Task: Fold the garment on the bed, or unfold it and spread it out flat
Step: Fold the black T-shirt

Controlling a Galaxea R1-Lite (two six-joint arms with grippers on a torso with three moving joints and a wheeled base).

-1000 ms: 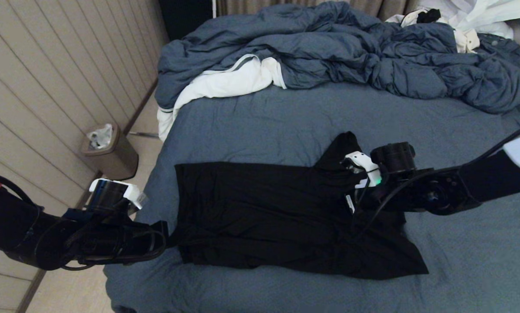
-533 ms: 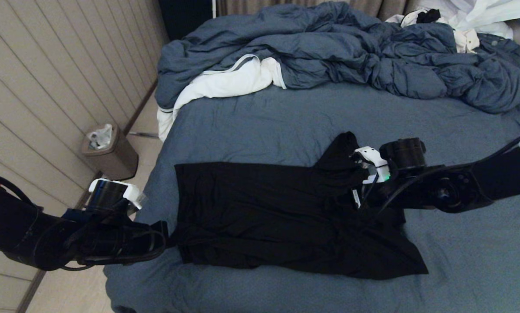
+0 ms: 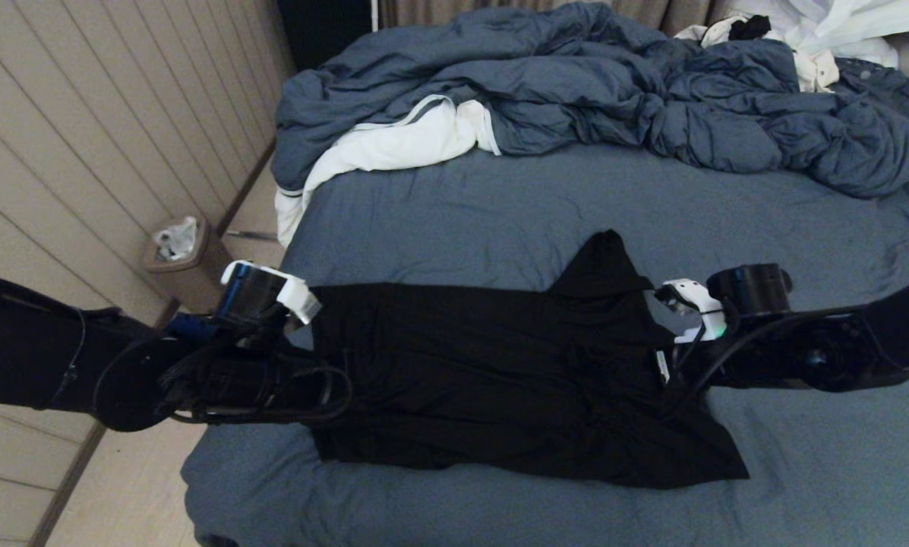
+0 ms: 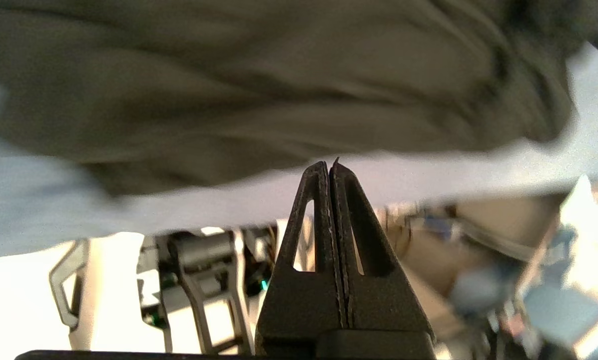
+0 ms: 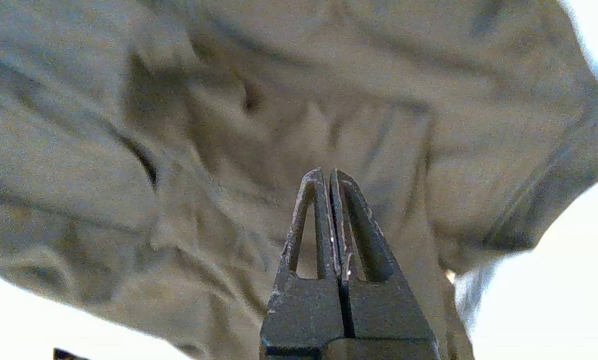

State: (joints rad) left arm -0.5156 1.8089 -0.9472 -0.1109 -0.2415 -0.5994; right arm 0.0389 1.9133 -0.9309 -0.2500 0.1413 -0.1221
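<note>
Garment [image 3: 500,380], black and rumpled, lies across the bed [image 3: 500,205] between both sets of fingers. Left gripper [image 4: 331,167] fingers are pressed together at its hem edge, holding nothing; right gripper [image 5: 328,175] fingers are likewise together over the neck and upper chest.

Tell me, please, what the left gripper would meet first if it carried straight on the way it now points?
Most likely the garment. The left gripper, its jaws shut, points at the shirt's near edge. Depth is unclear, so whether it would graze the sheet first can't be told.
</note>
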